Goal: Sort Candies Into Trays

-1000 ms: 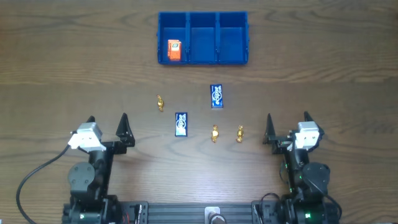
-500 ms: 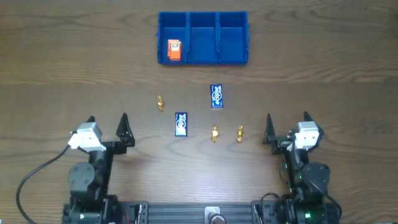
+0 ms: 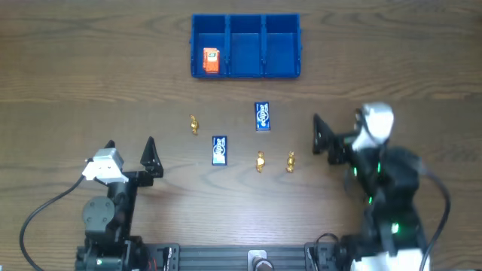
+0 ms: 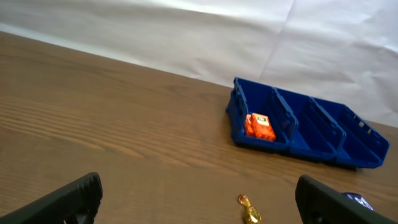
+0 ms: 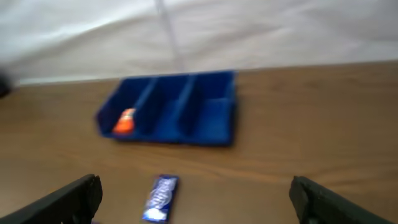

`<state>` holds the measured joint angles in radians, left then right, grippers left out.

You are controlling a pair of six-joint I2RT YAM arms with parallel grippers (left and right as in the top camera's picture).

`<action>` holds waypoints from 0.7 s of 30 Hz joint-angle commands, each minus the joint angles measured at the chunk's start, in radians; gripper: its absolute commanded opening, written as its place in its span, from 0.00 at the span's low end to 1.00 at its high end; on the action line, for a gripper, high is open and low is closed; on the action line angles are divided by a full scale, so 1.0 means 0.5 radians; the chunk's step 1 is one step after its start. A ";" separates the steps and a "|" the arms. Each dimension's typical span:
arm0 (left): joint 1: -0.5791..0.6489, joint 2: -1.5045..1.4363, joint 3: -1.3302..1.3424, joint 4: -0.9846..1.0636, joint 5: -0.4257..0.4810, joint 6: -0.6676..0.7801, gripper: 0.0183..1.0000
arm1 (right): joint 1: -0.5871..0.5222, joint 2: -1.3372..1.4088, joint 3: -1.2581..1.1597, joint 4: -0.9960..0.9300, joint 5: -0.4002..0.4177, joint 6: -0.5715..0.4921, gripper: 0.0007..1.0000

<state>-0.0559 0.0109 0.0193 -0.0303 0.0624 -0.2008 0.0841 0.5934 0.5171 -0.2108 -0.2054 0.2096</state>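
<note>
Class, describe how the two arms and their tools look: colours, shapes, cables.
Both arms are black, with round joints and a white wrist block. The left tool and right tool each have two black, tapered fingers. A black cable loops beside the left arm.

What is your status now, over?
Left gripper, right gripper open, empty. Orange candy in tray, left bin; two blue candies, three gold candies loose. Nothing in the way.
</note>
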 commanded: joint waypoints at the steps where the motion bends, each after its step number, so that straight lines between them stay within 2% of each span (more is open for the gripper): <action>1: 0.008 -0.014 -0.029 -0.086 0.018 0.043 1.00 | 0.245 0.761 0.503 -0.211 -0.355 0.114 1.00; 2: 0.008 -0.014 -0.029 -0.086 0.018 0.043 1.00 | 0.330 0.893 0.585 -0.253 -0.343 0.114 1.00; 6: 0.008 -0.014 -0.029 -0.086 0.018 0.043 1.00 | 0.763 1.449 0.957 -0.495 -0.051 0.272 1.00; 9: 0.008 -0.014 -0.029 -0.086 0.018 0.043 1.00 | 1.038 1.860 1.267 -0.718 0.092 0.414 1.00; 13: 0.008 -0.014 -0.029 -0.086 0.018 0.043 1.00 | 1.248 2.200 1.511 -0.864 0.190 0.623 1.00; 15: 0.008 -0.014 -0.029 -0.086 0.018 0.043 1.00 | 1.367 2.389 1.640 -0.944 0.318 0.806 1.00; 21: 0.008 -0.014 -0.029 -0.086 0.018 0.043 1.00 | 1.544 2.723 1.866 -1.133 0.576 1.167 1.00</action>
<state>-0.0559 0.0101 0.0193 -0.0307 0.0624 -0.2008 0.8295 1.8954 1.3941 -0.7452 -0.0265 0.6449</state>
